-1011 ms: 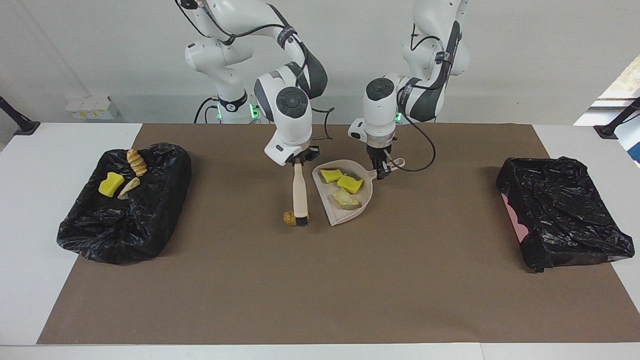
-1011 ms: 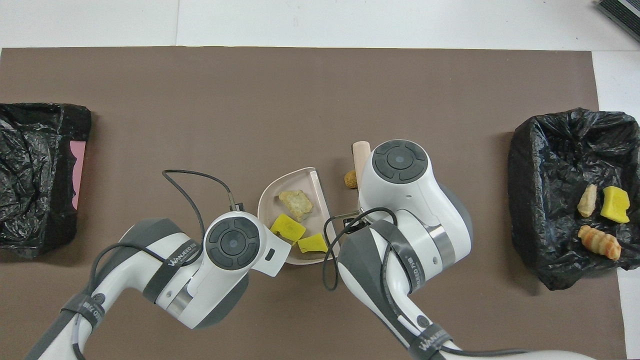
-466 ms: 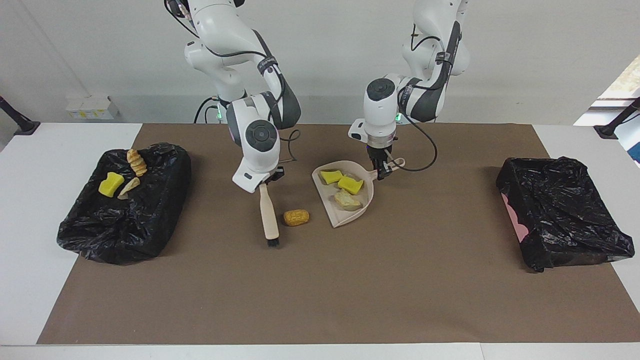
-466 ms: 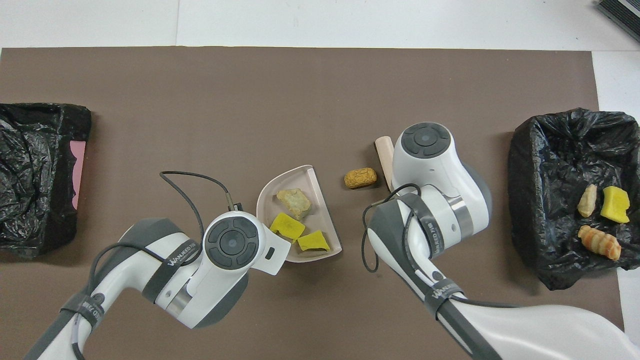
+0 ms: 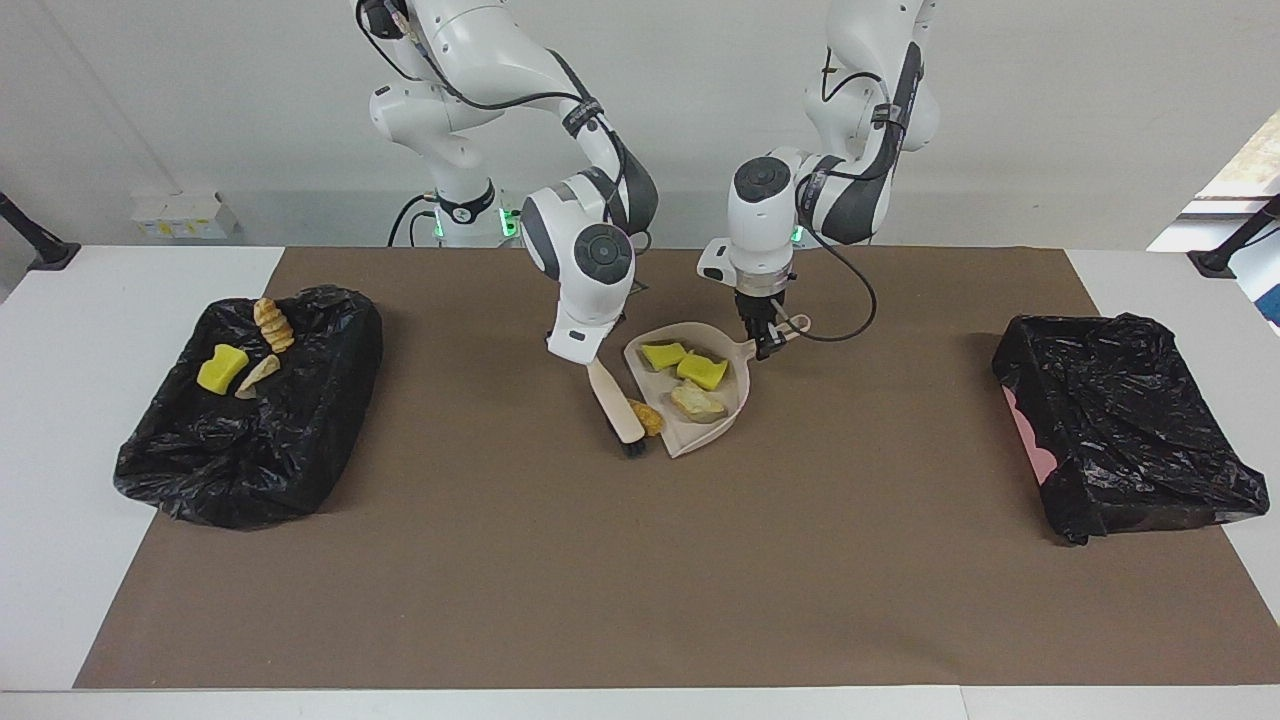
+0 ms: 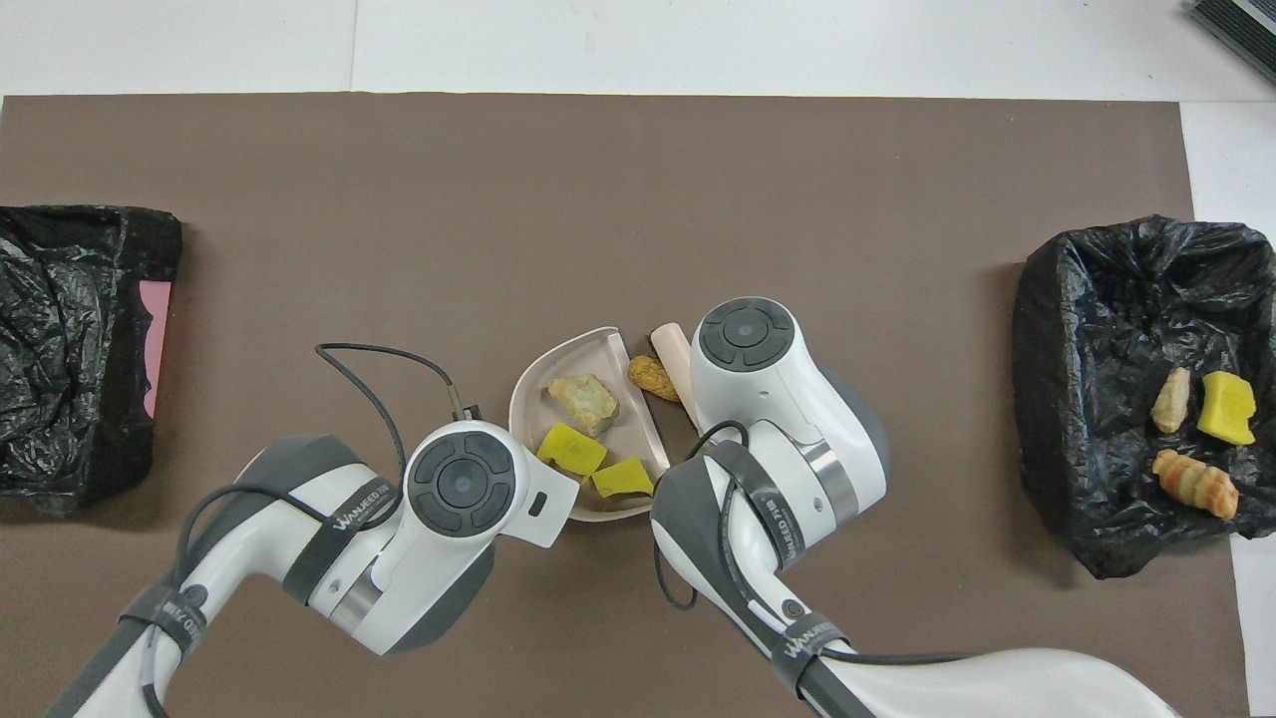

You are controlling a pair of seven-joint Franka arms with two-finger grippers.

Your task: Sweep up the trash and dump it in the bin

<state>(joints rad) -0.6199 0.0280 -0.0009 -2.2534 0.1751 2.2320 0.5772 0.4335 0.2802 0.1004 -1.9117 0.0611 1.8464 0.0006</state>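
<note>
Right gripper [image 5: 592, 357]: clamped shut on the handle of the beige brush [image 5: 617, 402], over the middle of the brown mat [image 5: 640, 560]. Brush slants down, dark bristles on the mat, pressed against the orange-brown lump [image 5: 646, 416]. The lump sits right at the open lip of the dustpan [image 5: 735, 405], touching or just crossing it; cannot tell which.

Left gripper [image 5: 765, 342]: closed on the dustpan's handle, pan resting on the mat, lip turned toward the brush.

In the pan: 2 yellow sponge pieces [image 5: 700, 369] and 1 tan bread-like chunk [image 5: 694, 400].

Bin [image 5: 240, 440] at the right arm's end of the table, lined with black plastic: holds 3 pieces, namely 1 yellow sponge [image 5: 221, 369], 1 pale wedge [image 5: 258, 375], 1 twisted pastry-like lump [image 5: 272, 324]. Second black-lined bin [image 5: 1130, 430] at the left arm's end: no trash visible in it.

Progress, as judged: 3 of 7 dumped, 3 loaded, 1 at the lip. Left to do: finish pushing the last lump in, then carry the pan to a bin and tip it.
</note>
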